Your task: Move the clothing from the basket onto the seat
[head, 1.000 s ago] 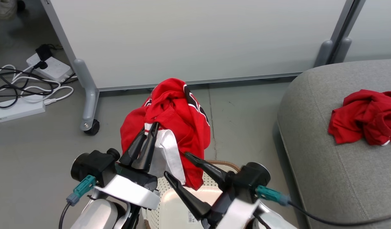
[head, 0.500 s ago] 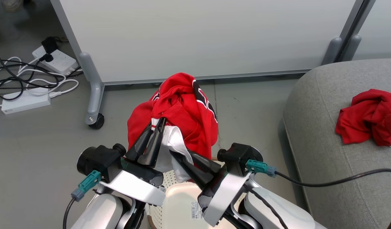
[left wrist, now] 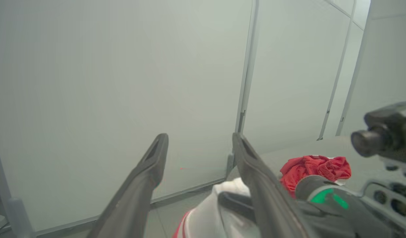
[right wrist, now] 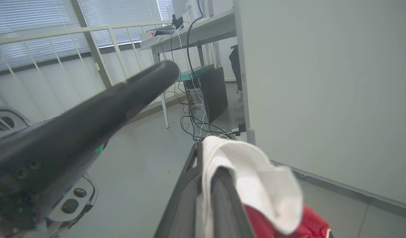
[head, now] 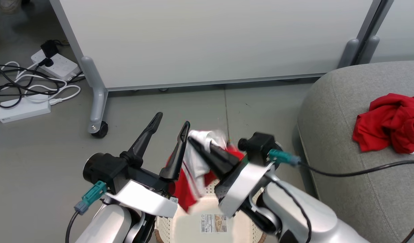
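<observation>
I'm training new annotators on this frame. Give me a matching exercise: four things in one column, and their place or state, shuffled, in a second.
1. left gripper
2. right gripper
3. crumpled red garment
4. basket

A. lying on the seat
B. jaws spread, empty
C. low in the head view, label showing
D. shut on the red-and-white garment

Pairs: 1-B, 2-D, 3-A, 4-C

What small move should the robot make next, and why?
Probably swing the right end effector toward the grey fabric seat: it is shut on the red soft garment with white trim, and the left end effector stands open.
</observation>
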`<state>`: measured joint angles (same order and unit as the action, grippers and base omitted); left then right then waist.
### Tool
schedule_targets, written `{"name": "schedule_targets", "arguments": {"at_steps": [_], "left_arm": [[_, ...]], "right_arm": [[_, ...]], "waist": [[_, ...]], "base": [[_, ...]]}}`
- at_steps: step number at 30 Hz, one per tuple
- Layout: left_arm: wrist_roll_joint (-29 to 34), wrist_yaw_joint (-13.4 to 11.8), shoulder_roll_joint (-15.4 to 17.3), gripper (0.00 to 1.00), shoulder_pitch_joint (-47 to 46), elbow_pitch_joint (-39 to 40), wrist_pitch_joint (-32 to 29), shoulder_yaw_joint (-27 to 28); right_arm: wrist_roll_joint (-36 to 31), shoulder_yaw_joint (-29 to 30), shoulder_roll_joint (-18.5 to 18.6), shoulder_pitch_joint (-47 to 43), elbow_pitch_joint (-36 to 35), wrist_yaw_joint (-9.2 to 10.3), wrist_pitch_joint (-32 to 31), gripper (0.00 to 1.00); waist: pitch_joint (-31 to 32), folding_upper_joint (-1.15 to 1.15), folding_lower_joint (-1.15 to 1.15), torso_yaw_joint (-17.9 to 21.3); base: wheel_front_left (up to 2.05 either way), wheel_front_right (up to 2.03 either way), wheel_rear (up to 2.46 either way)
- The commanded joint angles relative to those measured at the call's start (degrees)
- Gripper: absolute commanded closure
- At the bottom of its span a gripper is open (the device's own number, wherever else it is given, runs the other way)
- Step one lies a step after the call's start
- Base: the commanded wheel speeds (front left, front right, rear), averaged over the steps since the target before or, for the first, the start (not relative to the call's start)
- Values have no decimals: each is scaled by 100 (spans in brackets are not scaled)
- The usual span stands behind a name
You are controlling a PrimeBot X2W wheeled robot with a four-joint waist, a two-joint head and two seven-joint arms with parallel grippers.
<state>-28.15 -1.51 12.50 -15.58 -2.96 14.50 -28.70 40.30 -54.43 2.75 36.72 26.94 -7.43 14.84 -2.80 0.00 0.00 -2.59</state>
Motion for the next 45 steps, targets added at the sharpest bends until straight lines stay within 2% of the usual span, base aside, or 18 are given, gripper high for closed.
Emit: {"name": "schedule_targets", "arguments": {"at_steps": [1,10,15,30,37,45], "left_arm": [[0,57,35,0,12,60,23,-8],[252,308,344,0,184,385,-302,-457],[344,356,504,0,342,457,-555,-712],[503,504,775,0,374,296,-680,-1009],[586,525,885,0,253,318,-704,-1066],[647,506,1087,0,173,408,-796,-1068]], "right_arm": [[7,134,19,99,22,-13,61,100],[-301,1043,25,76,467,-13,44,100],[-450,1410,22,-23,623,-13,42,100],[-650,1954,24,-294,639,-13,43,100],[-655,2009,24,-310,487,-13,43,100],[-658,2232,24,-410,316,-13,42,100]], "waist": [[4,0,0,14],[-5,0,0,62],[-97,0,0,205],[-430,0,0,874],[-681,0,0,1430],[-933,0,0,2245]], "base": [[0,0,0],[0,0,0],[0,0,0],[0,0,0],[0,0,0],[0,0,0]]}}
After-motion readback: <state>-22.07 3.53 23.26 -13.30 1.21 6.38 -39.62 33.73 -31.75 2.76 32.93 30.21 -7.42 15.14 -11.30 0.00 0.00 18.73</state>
